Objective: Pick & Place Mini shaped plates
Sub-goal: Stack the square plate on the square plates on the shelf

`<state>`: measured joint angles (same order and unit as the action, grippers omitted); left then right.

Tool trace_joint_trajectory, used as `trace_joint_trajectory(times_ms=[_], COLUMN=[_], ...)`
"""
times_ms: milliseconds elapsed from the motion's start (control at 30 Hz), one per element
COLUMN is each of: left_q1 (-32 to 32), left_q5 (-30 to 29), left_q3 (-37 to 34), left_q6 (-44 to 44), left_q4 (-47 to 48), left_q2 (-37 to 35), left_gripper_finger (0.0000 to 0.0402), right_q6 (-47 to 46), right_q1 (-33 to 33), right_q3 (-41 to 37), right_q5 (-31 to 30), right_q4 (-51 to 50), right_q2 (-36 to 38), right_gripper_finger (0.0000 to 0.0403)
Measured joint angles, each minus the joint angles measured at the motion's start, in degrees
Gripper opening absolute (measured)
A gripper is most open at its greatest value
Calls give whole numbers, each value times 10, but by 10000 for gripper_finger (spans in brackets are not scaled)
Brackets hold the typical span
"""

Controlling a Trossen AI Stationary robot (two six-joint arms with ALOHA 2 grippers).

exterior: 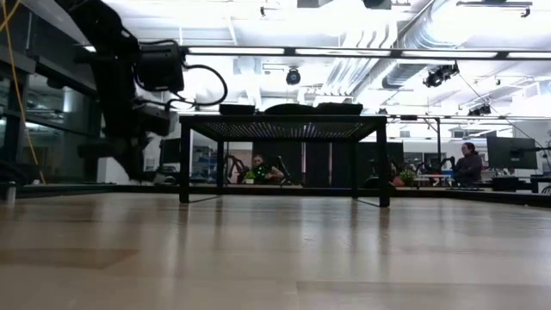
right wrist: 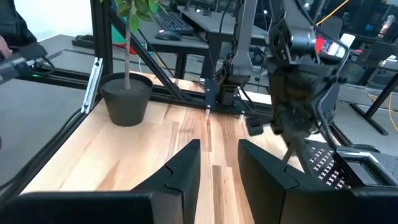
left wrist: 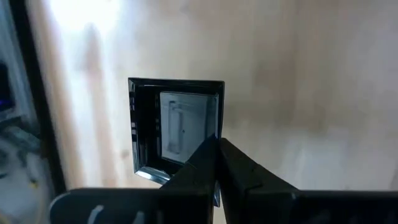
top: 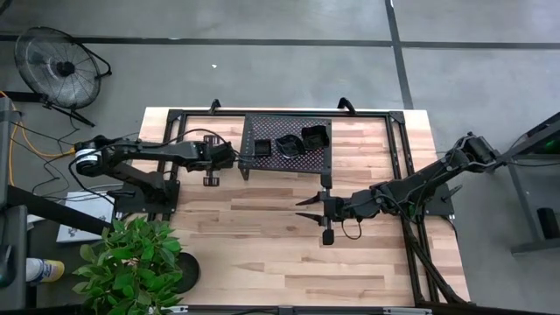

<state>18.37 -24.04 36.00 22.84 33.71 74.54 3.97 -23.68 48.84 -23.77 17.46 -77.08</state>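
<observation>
Square mini plate clamped by its rim in left hand, above the worktop beside the mesh rack. Rack carries three plates. Right hand idle mid-worktop, fingers apart

Light wooden table; black mesh rack is stood at its far middle; a potted plant is set near-left.
</observation>
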Motion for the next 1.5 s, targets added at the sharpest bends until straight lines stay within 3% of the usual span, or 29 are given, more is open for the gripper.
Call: trace_joint_trajectory(times_ms=[333,500,633,867,1100,1500], left_q1=[0,0,0,0,0,0], left_q5=[-55,-48,-9,56,163,223], left_q3=[67,91,108,139,162,162], left_q6=[-35,-21,5,85,219,460], left_q4=[110,134,140,144,127,26], left_q2=[-70,-122,-162,-211,-219,-219], left_gripper_finger=[3,3,3,3,3,3], right_q6=[-12,-12,-14,-25,-25,-25], right_q1=[0,0,0,0,0,0], right_q3=[0,0,0,0,0,0], right_q5=[1,1,2,3,25,30], right_q4=[-9,-9,-9,-9,-17,-18], right_q2=[0,0,0,0,0,0], right_gripper_finger=[103,103,103,103,103,103])
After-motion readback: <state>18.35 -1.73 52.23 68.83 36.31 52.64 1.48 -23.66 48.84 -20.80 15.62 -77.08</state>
